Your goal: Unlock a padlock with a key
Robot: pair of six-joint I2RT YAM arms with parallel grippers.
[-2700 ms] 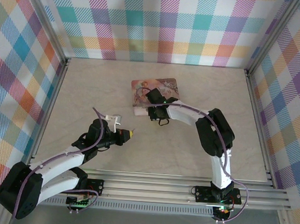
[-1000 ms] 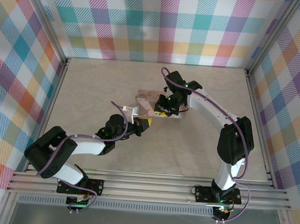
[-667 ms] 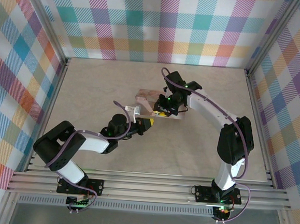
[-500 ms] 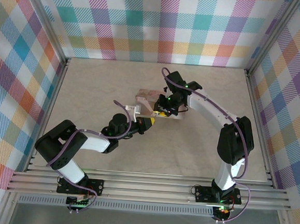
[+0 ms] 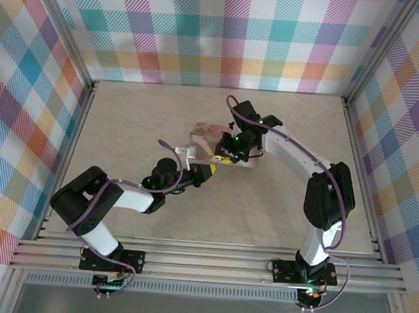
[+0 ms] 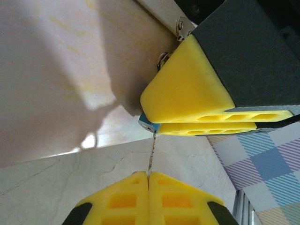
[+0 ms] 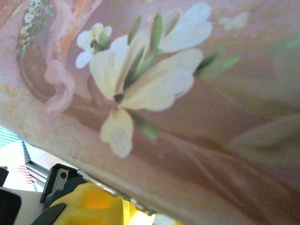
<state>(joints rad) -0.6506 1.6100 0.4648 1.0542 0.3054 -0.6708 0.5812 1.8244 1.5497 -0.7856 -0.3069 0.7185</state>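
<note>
In the left wrist view my left gripper [image 6: 149, 177] is shut on the key [image 6: 151, 152], a thin metal blade that points up. Its tip meets the padlock [image 6: 145, 124]. Only a small blue-and-silver corner of the padlock shows, pinched between the yellow fingers of my right gripper [image 6: 155, 126]. A small metal ring [image 6: 161, 58] shows behind those fingers. From above, the left gripper [image 5: 209, 169] and the right gripper [image 5: 227, 156] meet tip to tip mid-table.
The pink flower-printed tin [image 5: 205, 132] stands tilted on edge against the right gripper, and its lid [image 7: 187, 93] is right in front of the right wrist camera. Checked walls and aluminium rails [image 5: 359, 139] enclose the marble table [image 5: 126, 114].
The left gripper has crept right, up to the right gripper, with the key. The tin has tipped up a little steeper. The right arm has barely moved over the last second.
</note>
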